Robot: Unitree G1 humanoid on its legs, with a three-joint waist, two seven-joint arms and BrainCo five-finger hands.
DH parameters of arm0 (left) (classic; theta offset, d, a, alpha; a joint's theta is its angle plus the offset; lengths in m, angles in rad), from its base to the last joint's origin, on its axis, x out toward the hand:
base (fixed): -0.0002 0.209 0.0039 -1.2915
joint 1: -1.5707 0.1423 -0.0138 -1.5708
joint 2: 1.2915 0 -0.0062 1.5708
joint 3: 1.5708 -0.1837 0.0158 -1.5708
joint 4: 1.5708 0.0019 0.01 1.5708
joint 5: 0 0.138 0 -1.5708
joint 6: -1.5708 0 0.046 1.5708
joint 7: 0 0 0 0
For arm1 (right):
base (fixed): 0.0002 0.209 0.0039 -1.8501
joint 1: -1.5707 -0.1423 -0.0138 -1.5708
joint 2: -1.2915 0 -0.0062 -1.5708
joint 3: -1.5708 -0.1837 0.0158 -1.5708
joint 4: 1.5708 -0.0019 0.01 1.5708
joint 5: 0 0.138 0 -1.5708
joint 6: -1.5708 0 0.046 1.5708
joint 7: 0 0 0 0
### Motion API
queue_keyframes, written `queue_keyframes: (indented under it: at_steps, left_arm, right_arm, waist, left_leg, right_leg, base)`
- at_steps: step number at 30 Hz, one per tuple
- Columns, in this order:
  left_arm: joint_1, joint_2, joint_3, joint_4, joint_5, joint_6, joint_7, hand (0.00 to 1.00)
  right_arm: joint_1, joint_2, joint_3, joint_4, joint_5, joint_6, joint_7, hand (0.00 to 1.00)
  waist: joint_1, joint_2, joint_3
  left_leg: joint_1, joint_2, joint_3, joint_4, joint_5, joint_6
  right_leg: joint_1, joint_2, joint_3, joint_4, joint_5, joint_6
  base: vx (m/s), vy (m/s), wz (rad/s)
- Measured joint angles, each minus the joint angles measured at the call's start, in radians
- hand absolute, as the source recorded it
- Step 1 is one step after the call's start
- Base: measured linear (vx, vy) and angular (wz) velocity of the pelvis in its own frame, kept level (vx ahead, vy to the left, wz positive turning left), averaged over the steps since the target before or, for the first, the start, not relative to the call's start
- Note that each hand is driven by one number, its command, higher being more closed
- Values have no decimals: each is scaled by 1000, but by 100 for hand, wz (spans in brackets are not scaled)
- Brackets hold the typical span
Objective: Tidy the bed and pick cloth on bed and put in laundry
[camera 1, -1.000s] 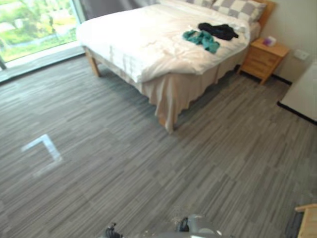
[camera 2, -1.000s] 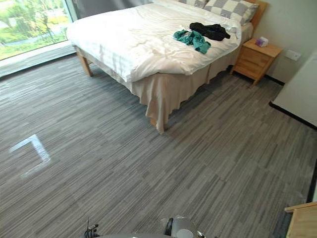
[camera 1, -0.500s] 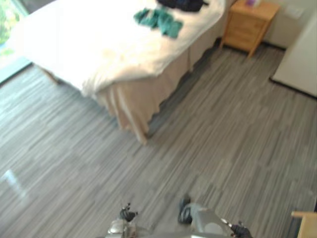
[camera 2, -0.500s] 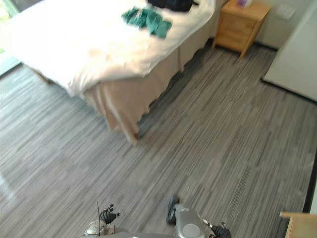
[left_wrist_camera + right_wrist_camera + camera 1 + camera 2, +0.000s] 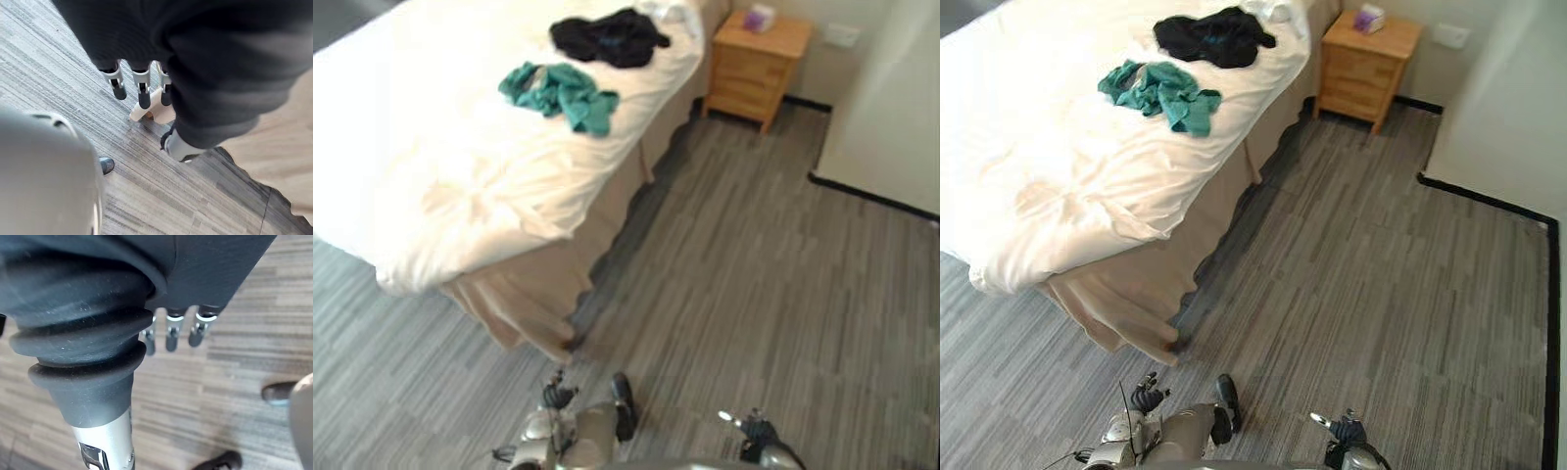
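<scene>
My left hand (image 5: 143, 90) and right hand (image 5: 171, 335) hang over the grey striped floor (image 5: 754, 294), fingers loosely apart, empty. The crumpled teal cloth (image 5: 563, 93) and black cloth (image 5: 607, 37) lie on the white-quilted bed (image 5: 431, 176), well beyond my fingers.

I see a white bed (image 5: 1058, 157) with a tan skirt (image 5: 1136, 284). On it lie a green cloth (image 5: 1157, 91) and a black cloth (image 5: 1212, 35). The floor (image 5: 1361, 294) is grey with thin stripes. The nightstand (image 5: 1368, 64) is light brown, the box (image 5: 1368, 18) purple.

Grey striped floor (image 5: 1381, 294), white bed (image 5: 1058, 176), wooden nightstand (image 5: 1368, 59) just beside it; pale wall (image 5: 1503, 108), black skirting (image 5: 1479, 199)
</scene>
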Motion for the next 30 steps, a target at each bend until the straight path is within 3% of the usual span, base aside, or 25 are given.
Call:
queue_keyframes:
  at_steps: [1, 3, 4, 6, 7, 8, 10, 11, 12, 13, 14, 15, 16, 19, 20, 21, 22, 24, 27, 30]
  left_arm:
    - [4, 5, -3, 11, 0, 5, 0, 0]
    - [12, 6, -2, 22, 0, 5, 0, 0]
    - [14, 7, -3, 29, -2, 6, 1, 0]
    - [17, 5, -1, 29, -5, 6, 2, 0]
    - [19, 2, -1, 28, -9, 5, 3, 0]
    - [21, 0, 1, 28, -12, 4, 4, 0]
    - [18, 0, 10, 28, -12, 3, 6, 0]
    - [20, 4, 17, 28, -14, 0, 8, 0]
    - [32, 15, 33, 25, -15, -6, 7, 0]
    - [34, 21, 46, 28, -17, -8, 7, 0]
    - [38, -3, 52, 40, -21, -5, 8, 0]
    - [52, -31, 53, 41, -21, -7, 6, 0]
    - [55, -43, 53, 42, -21, -7, 6, 0]
    - [53, -38, 49, 41, -31, -8, 5, 0]
    - [52, -33, 47, 41, -32, -8, 5, 0]
    - [52, -33, 47, 41, -32, -8, 5, 0]
    - [50, -30, 31, 41, -35, -9, 7, 0]
    - [51, -28, 6, 39, -35, -12, 11, 0]
    - [51, -23, -5, 40, -35, -13, 23, 0]
    - [51, -12, 10, 41, -44, -12, 23, 0]
  right_arm:
    - [-1, -5, -16, -3, -1, -2, 8, 0]
    - [0, -11, -18, -15, -1, -2, 8, 0]
    - [0, -12, -21, -18, -1, -3, 9, 0]
    - [-1, -13, -37, -20, 0, -2, 10, 0]
    - [-2, -14, -38, -21, 1, -2, 9, 0]
    - [-3, -14, -38, -21, 1, -4, 9, 0]
    - [-13, -10, -50, -17, 2, -5, 10, 0]
    - [-16, -7, -49, -7, 2, -3, 10, 0]
    - [-14, 4, -41, 10, 1, -3, 10, 0]
    - [-15, 14, -36, 12, 6, -2, 12, 0]
    - [-17, -9, -26, 10, 2, -2, 13, 0]
    - [-16, -35, -7, 8, -3, -5, 15, 0]
    - [-16, -45, 13, 6, -5, -5, 17, 0]
    - [-16, -48, 56, 7, -8, -10, 19, 0]
    - [-14, -46, 55, 6, -7, -12, 19, 0]
    - [-14, -46, 55, 6, -7, -12, 19, 0]
    - [-8, -46, 54, 8, -6, -18, 17, 0]
    - [-3, -45, 55, 9, -6, -19, 15, 0]
    - [2, -47, 51, 9, -6, -19, 9, 0]
    - [7, -28, 17, 8, -6, -18, 7, 0]
  waist:
    - [-15, -9, 2]
    - [-21, -7, 4]
    - [-23, 7, 9]
    - [-20, 11, 5]
    - [-21, 14, 4]
    - [-22, 14, 1]
    - [-22, -1, -3]
    - [-19, -12, -7]
    - [-19, -43, -22]
    - [-21, -40, -24]
    - [-29, 3, -31]
    - [-41, 49, -51]
    - [-52, 68, -53]
    - [-49, 64, -57]
    - [-53, 61, -56]
    - [-53, 61, -56]
    - [-53, 57, -54]
    - [-51, 60, -55]
    - [-53, 64, -60]
    - [-56, 43, -53]
  left_leg:
    - [101, -24, -69, -26, -33, -1]
    - [171, -37, -124, -51, -37, 0]
    - [218, -38, -159, -65, -37, 0]
    - [282, -16, -249, -75, -45, -15]
    - [282, -7, -271, -73, -53, -28]
    - [282, 9, -322, -70, -76, -67]
    - [287, 25, -375, -70, -114, -121]
    - [291, 33, -402, -66, -131, -148]
    - [290, 38, -426, -47, -156, -185]
    - [291, 51, -448, -34, -178, -210]
    - [287, 104, -462, -21, -184, -221]
    - [277, 165, -458, -10, -175, -235]
    - [273, 202, -452, -20, -147, -266]
    - [241, 250, -423, -55, -56, -278]
    - [233, 258, -368, -54, -30, -276]
    - [233, 258, -368, -54, -30, -276]
    - [220, 264, -214, -55, -1, -268]
    - [220, 261, -91, -69, 12, -269]
    - [240, 235, -60, -133, 42, -257]
    - [284, 215, -54, -172, 52, -257]
  right_leg:
    - [-120, -60, -3, 336, 3, 34]
    - [-168, -115, -46, 426, -57, -6]
    - [-193, -146, -81, 413, -95, -64]
    - [-243, -169, -74, 175, -146, -107]
    - [-254, -164, -47, 88, -144, -105]
    - [-278, -154, 73, -132, -116, -85]
    - [-302, -162, 240, -312, -45, -72]
    - [-300, -174, 278, -368, 8, -62]
    - [-297, -191, 275, -391, 79, -63]
    - [-289, -187, 260, -351, 135, -5]
    - [-276, -149, 202, -323, 111, -39]
    - [-252, -110, 142, -333, 85, -65]
    - [-223, -85, 91, -342, 72, -86]
    - [-179, -58, -12, -371, 55, -121]
    - [-156, -59, -52, -390, 57, -126]
    - [-156, -59, -52, -390, 57, -126]
    - [-118, -66, -114, -418, 59, -130]
    - [-95, -71, -161, -438, 59, -129]
    - [-58, -85, -191, -477, 85, -122]
    - [-3, -89, -192, -543, 121, -115]
  base:
    - [534, 108, 114]
    - [411, 19, 113]
    - [381, -59, 128]
    - [542, -179, 152]
    - [483, -269, 167]
    - [281, -231, 142]
    - [417, -438, 157]
    - [470, -591, 157]
    - [281, -460, 125]
    - [288, -603, 111]
    - [233, -526, 106]
    - [256, -540, 116]
    - [205, -365, 103]
    - [126, -349, 93]
    - [99, -253, 82]
    - [89, -182, 104]
    - [56, -127, 87]
    - [17, -89, 85]
    - [30, 28, 38]
    - [8, 46, 3]
